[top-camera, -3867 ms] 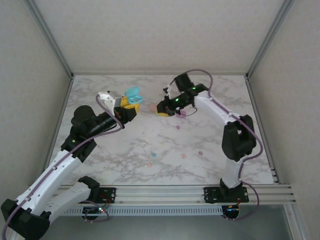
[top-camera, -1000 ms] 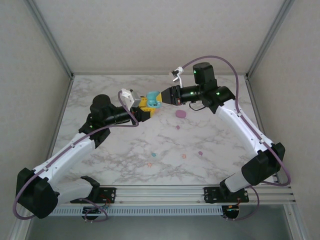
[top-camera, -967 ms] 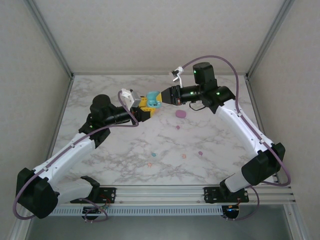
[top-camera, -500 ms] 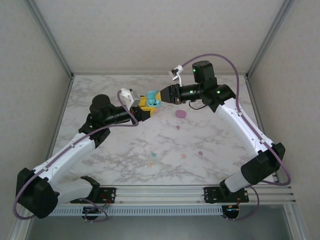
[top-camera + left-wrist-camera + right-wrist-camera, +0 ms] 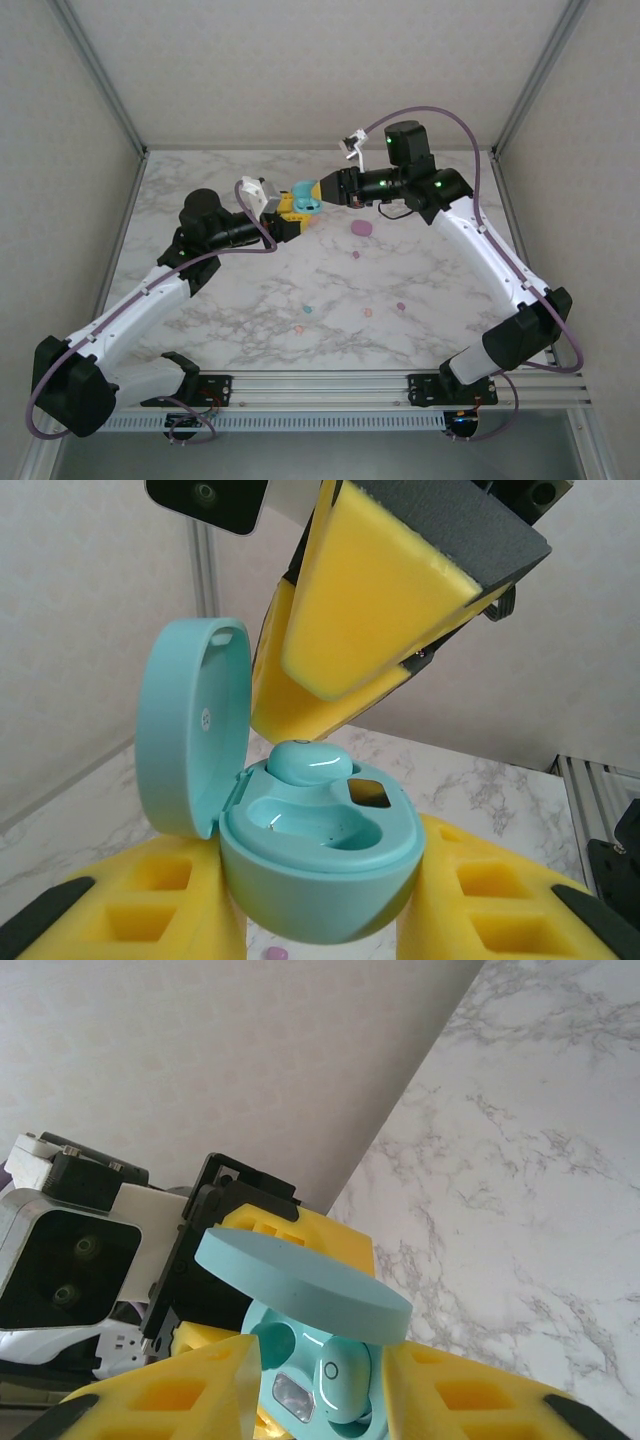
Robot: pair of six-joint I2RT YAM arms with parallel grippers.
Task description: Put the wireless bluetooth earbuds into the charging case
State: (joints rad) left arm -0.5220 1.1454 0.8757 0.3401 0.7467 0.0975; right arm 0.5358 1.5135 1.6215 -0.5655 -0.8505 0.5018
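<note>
Earbud (image 5: pixel 308 763): a teal one sits in the far socket of the case, right between my right fingers; neither finger seems to touch it.
Case (image 5: pixel 320 855): teal, lid tipped up, held off the desk (image 5: pixel 250 300) between my left fingers.
Left fingers (image 5: pixel 130 920): clenched on the case body from both sides.
Right fingers (image 5: pixel 180 1400): parted, one on each side of the seated earbud, grasping nothing.
Empty socket (image 5: pixel 300 825): the one nearer my left fingers has nothing in it.
Loose buds: a teal bud (image 5: pixel 308 309), two orange-pink buds (image 5: pixel 367 312) (image 5: pixel 298 328) and two purple buds (image 5: pixel 401 306) (image 5: pixel 355 254) lie on the desk, well apart from both pairs of fingers.
Purple case (image 5: pixel 361 228): on the desk near my right fingers.
Done: one earbud of the six looks seated, I judge.
Left: the second teal bud for this case, then the purple and orange-pink pairs.
</note>
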